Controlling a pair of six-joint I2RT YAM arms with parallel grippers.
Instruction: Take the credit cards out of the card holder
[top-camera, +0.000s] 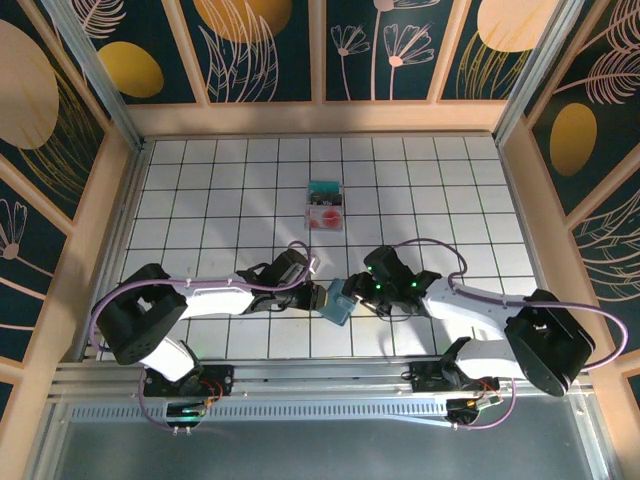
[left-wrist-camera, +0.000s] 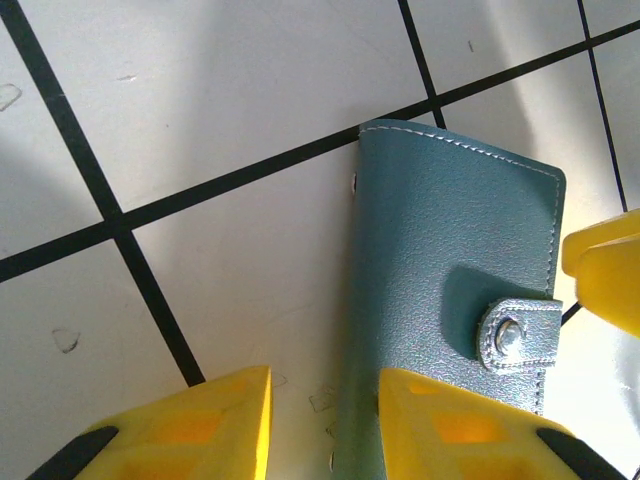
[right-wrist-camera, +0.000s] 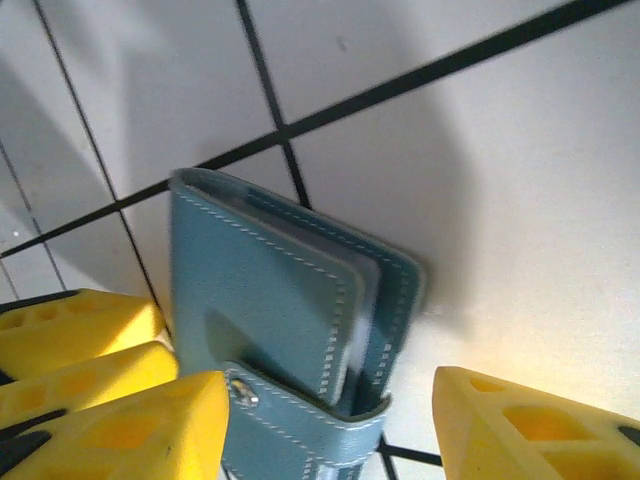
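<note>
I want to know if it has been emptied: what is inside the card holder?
The card holder is snapped shut. Pale inner layers peek out at its open edge. Whether any card remains between them is hidden by the covers.

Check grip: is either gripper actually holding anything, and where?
Cannot be told. The card holder sits between the right gripper's open jaws, clear of one finger; the left gripper straddles its long edge near a corner, pinch unclear.

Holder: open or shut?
Shut. The holder is folded flat, and its snap tab lies across the front cover in both wrist views.
</note>
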